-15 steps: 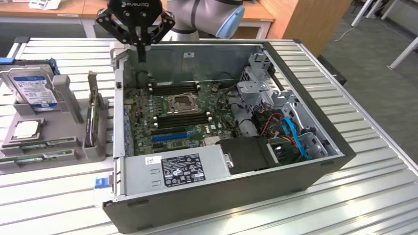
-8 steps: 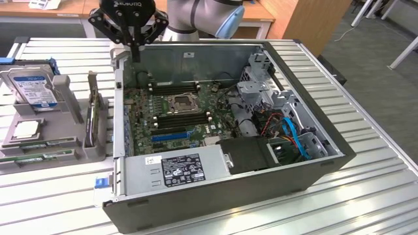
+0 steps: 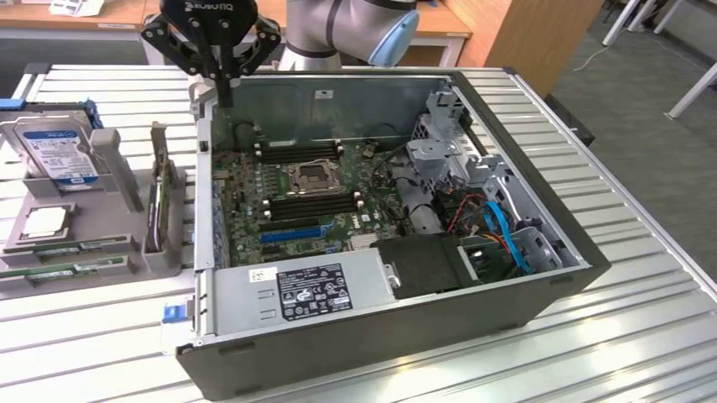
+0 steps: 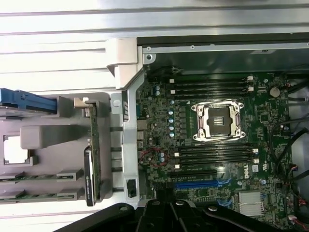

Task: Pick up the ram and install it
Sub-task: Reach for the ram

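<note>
Gripper (image 3: 227,94), jaws together and empty, hangs over the computer case (image 3: 471,311) wall | two ram sticks (image 3: 70,270) lie slotted in the holder (image 3: 112,159) below and beside it, staged for pickup | memory slots (image 3: 297,151) vacant.

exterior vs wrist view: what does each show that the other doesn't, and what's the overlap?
Exterior view: the shut pincer above the far wall of the case, the labelled power supply, the blue cables.
Wrist view: a straight-down look at the motherboard, with a round coin cell and a red wire loop.
Both: the empty processor socket, the blue expansion slot, and the two ram sticks lying in the grey holder beside the case.
</note>
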You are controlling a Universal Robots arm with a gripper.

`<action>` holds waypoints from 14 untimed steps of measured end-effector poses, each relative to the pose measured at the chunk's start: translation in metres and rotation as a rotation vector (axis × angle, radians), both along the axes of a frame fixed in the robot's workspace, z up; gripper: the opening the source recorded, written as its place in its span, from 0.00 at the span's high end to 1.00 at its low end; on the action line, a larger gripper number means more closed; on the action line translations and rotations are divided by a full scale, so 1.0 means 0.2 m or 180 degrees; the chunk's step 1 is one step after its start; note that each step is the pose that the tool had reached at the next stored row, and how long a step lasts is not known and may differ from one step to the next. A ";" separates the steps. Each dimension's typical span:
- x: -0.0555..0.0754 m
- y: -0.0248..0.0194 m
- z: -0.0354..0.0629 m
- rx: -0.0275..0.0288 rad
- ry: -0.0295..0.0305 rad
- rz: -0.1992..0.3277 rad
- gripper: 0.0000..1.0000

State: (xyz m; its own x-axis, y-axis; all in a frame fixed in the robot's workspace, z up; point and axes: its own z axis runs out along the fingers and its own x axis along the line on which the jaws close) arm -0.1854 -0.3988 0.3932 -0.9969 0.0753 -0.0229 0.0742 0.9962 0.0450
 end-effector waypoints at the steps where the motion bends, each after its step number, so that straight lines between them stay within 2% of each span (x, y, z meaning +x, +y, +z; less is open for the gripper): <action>1: -0.01 0.000 0.000 0.0000 0.0000 0.0000 0.90; 14: -0.07 0.000 0.000 0.0000 0.0002 0.0000 0.90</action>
State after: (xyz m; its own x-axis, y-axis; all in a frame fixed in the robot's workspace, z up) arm -0.2003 -0.3988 0.3931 -0.9969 0.0753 -0.0222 0.0742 0.9962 0.0450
